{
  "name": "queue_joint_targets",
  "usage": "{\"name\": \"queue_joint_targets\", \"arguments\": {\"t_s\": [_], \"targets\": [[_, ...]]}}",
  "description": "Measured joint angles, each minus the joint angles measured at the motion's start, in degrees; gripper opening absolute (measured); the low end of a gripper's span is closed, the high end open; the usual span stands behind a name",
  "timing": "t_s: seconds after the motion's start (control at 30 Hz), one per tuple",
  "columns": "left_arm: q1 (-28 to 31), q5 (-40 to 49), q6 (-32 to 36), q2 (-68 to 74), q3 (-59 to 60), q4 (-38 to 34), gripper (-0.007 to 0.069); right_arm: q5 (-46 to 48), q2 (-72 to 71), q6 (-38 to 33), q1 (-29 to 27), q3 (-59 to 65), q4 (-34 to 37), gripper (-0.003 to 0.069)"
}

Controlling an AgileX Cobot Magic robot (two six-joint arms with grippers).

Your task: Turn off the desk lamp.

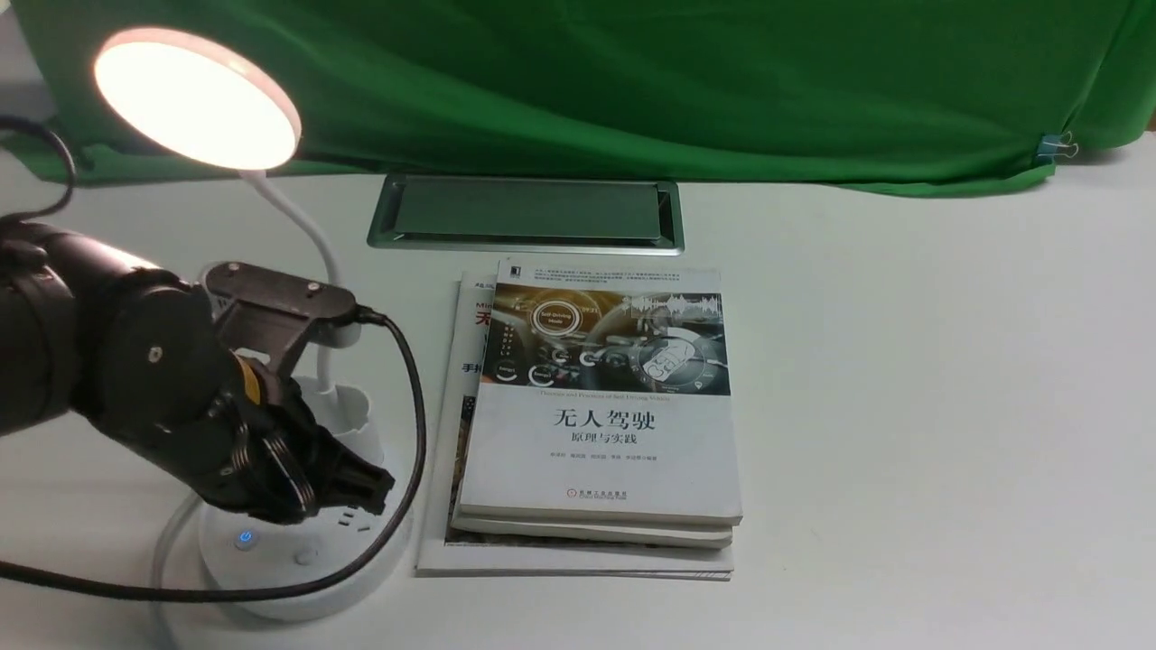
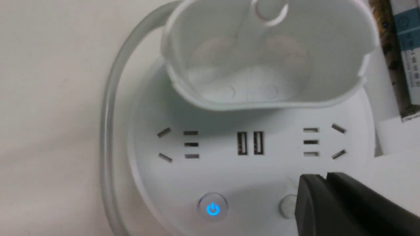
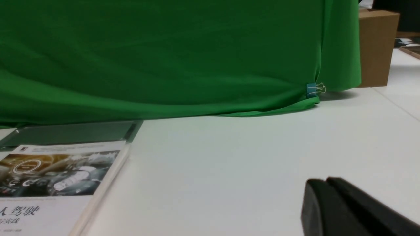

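The white desk lamp stands at the front left, its disc head (image 1: 197,97) lit. Its round base (image 1: 271,578) carries a blue-lit power button (image 1: 245,539) and a plain round button (image 1: 307,557). My left gripper (image 1: 366,487) is shut and empty, low over the base beside the sockets. In the left wrist view the shut fingertips (image 2: 323,178) cover part of the plain button (image 2: 287,206); the blue power button (image 2: 213,208) and the cup holder (image 2: 262,55) show clearly. My right gripper (image 3: 323,183) is shut and empty above bare table, out of the front view.
A stack of books (image 1: 596,424) lies right of the lamp base. A metal cable hatch (image 1: 526,213) is set in the table behind it. A green cloth (image 1: 632,81) hangs at the back. My left arm's black cable (image 1: 411,397) hangs across the base.
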Motion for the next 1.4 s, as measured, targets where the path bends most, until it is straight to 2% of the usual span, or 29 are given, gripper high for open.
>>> {"name": "queue_joint_targets", "arguments": {"t_s": [0.37, 0.63, 1.27, 1.4], "targets": [[0.0, -7.7, -2.9, 3.9, 5.1, 0.0, 0.0020, 0.0, 0.0, 0.0, 0.0, 0.0, 0.0, 0.0036], [0.0, -3.7, -2.9, 0.6, 3.4, 0.1, 0.0020, 0.0, 0.0, 0.0, 0.0, 0.0, 0.0, 0.0036], [0.0, -2.4, -2.9, -2.9, 2.1, -0.5, 0.0020, 0.0, 0.0, 0.0, 0.0, 0.0, 0.0, 0.0036], [0.0, -1.0, -2.9, -10.6, 2.2, -1.1, 0.0020, 0.0, 0.0, 0.0, 0.0, 0.0, 0.0, 0.0036]]}}
